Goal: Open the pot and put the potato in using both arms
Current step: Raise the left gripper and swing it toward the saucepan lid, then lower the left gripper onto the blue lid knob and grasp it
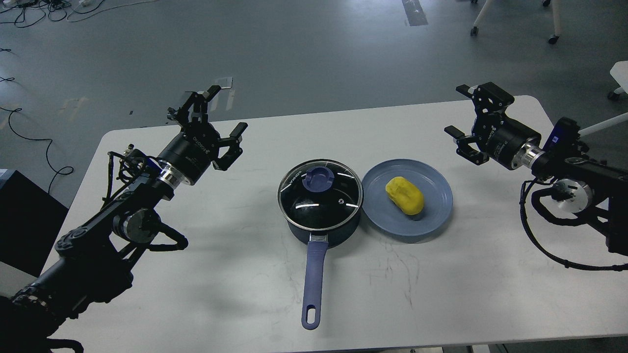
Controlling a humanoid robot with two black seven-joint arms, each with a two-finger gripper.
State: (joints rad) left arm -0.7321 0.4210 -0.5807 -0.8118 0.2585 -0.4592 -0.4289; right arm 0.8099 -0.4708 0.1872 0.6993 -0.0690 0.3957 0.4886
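Observation:
A dark blue pot (pixel 320 223) stands mid-table with its glass lid (pixel 320 194) on; the lid has a blue knob (pixel 317 177). The pot's blue handle (pixel 312 282) points toward me. A yellow potato (pixel 404 195) lies on a blue plate (pixel 436 206) just right of the pot. My left gripper (pixel 226 109) is open and empty, up in the air left of and behind the pot. My right gripper (pixel 457 110) is open and empty, above the table's far right, right of the plate.
The white table (pixel 235 274) ends near the bottom of the view. A black box (pixel 24 220) stands off the table's left edge. Chair legs and cables lie on the grey floor behind.

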